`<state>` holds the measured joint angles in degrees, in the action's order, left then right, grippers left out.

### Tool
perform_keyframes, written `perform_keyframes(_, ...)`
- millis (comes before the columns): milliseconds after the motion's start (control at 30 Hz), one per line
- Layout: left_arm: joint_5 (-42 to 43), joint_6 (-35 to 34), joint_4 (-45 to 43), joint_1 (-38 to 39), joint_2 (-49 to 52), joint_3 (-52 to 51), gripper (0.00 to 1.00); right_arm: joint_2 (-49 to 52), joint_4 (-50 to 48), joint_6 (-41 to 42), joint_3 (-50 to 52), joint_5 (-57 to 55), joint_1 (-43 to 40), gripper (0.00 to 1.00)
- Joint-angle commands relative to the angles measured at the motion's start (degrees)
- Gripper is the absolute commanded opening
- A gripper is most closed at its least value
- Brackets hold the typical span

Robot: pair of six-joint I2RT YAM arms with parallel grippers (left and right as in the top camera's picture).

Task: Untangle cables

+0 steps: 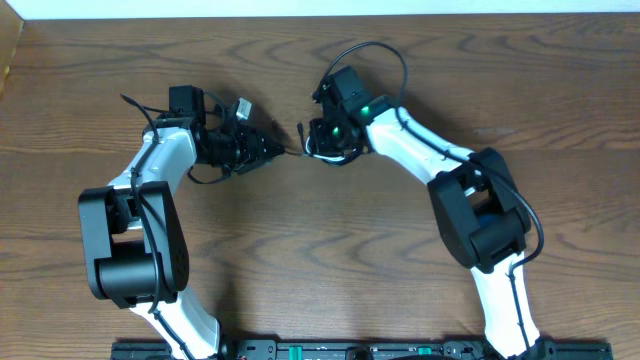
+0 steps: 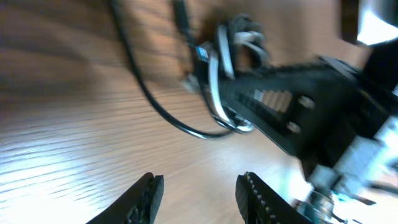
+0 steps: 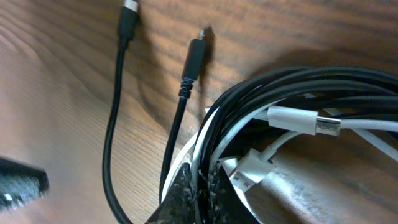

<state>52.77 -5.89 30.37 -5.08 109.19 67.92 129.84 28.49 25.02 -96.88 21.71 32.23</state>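
The cables are bunched together in the right wrist view: a black cable (image 3: 292, 84) coiled in several loops, with a white cable (image 3: 367, 124) and its white plugs (image 3: 298, 120) threaded through. My right gripper (image 3: 200, 180) is shut on strands of this bundle, white and black lines pinched between its fingers. Two black plug ends (image 3: 193, 56) trail loose on the wood. From overhead the bundle (image 1: 322, 156) hangs under the right gripper (image 1: 320, 140). My left gripper (image 1: 272, 150) stands just to its left, open (image 2: 200, 190) and empty, with a black cable loop (image 2: 155, 106) ahead of it.
A wooden table (image 1: 330, 260) carries everything. The right arm's dark body (image 2: 305, 106) fills the upper right of the left wrist view, close to the left fingers. Thick black robot wires (image 1: 135, 105) arch over the right wrist (image 1: 385, 50) and beside the left arm.
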Motion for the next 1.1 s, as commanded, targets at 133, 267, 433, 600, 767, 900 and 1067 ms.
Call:
perform_keyframes(133, 2.62, -14.05, -2.71, 1.53, -1.27, -0.42, 0.43, 0.59, -7.21, 7.21, 0.46, 11.56, -1.14, 0.01)
perform_keyframes(267, -2.4, -25.49, -5.22, 3.48, -1.27, -0.42, 0.43, 0.59, -7.96, 7.78, 0.48, 11.72, -1.07, 0.01)
perform_keyframes(433, -5.07, -30.01, -12.0, 5.92, -1.27, -0.42, 0.43, 0.59, -8.37, 7.76, 0.48, 14.01, -1.07, 0.01)
perform_keyframes(600, -14.19, -33.88, -14.21, 8.63, -1.27, -0.42, 0.43, 0.59, -9.27, 7.78, 0.46, 16.48, -1.07, 0.01)
perform_keyframes(767, -19.21, -33.88, -14.23, 11.04, -1.27, -0.46, 0.43, 0.59, -9.75, 7.76, 0.48, 17.97, -1.07, 0.01)
perform_keyframes(900, -23.5, -33.88, -14.25, 12.59, -1.27, -0.46, 0.42, 0.59, -11.67, 7.78, 0.48, 22.38, -1.16, 0.01)
perform_keyframes(1067, -25.38, -33.83, -14.19, 13.2, -1.27, -0.48, 0.29, 0.59, -13.09, 8.85, 0.48, 24.39, -1.44, 0.01)
